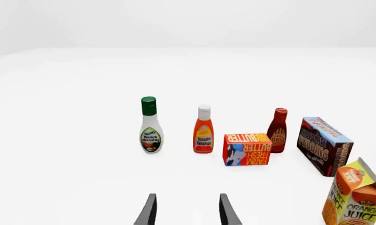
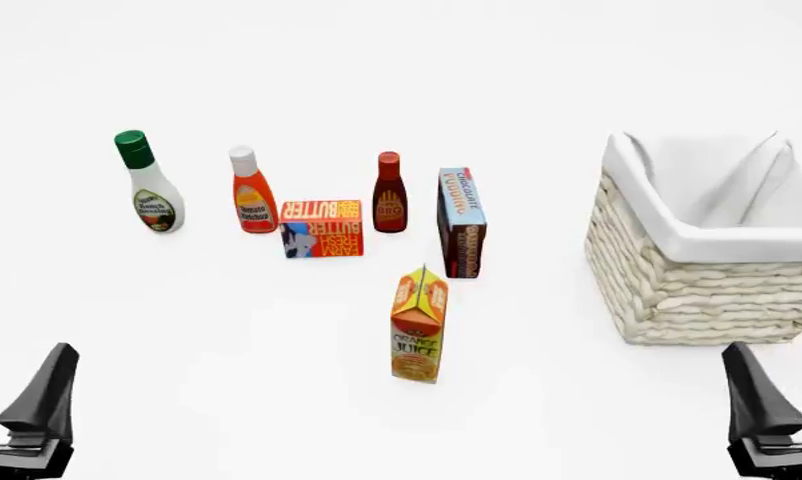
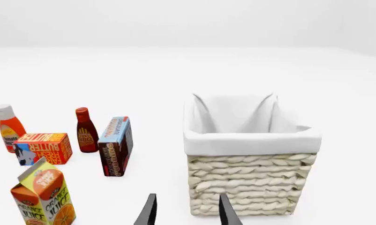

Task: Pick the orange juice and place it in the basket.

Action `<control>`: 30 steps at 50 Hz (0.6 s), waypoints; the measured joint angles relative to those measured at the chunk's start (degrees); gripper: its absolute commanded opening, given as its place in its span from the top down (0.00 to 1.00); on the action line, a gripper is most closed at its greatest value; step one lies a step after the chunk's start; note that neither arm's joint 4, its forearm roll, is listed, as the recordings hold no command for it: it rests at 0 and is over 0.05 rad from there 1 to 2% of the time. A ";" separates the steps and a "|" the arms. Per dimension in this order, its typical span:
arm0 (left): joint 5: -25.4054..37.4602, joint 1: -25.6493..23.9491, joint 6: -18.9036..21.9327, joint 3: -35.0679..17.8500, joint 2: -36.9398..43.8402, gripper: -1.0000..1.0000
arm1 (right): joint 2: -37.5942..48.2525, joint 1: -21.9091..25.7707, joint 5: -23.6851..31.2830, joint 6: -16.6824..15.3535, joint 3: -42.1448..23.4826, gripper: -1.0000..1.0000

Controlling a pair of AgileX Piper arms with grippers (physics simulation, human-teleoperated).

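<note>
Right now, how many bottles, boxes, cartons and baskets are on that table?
Bottles: 3, ranch dressing, ketchup, dark sauce bottle
Boxes: 2, butter box, pudding box
Cartons: 1, orange juice
Baskets: 1, basket
Total: 7

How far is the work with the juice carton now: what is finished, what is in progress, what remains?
Nothing looks done: the tall orange and yellow gable-top orange juice carton stands on the white table, apart from the pale woven wicker basket with white cloth lining. Nothing is in hand: the left gripper and right gripper are open and hold nothing. Grasping, carrying and placing the carton all remain.
</note>
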 measured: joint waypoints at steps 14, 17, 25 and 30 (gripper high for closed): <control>0.00 -0.11 -0.04 -0.16 0.23 0.00 | 0.71 -0.67 -0.24 0.25 -0.12 0.00; 0.04 -0.15 -0.02 -0.21 0.23 0.00 | 0.74 -1.00 -0.26 0.21 -0.15 0.00; 0.07 -0.21 -0.19 -0.29 0.40 0.00 | -0.09 -1.67 0.59 0.14 -0.25 0.00; 0.00 -0.23 -0.24 -0.33 0.55 0.00 | -0.37 -2.02 0.83 -0.06 -0.30 0.00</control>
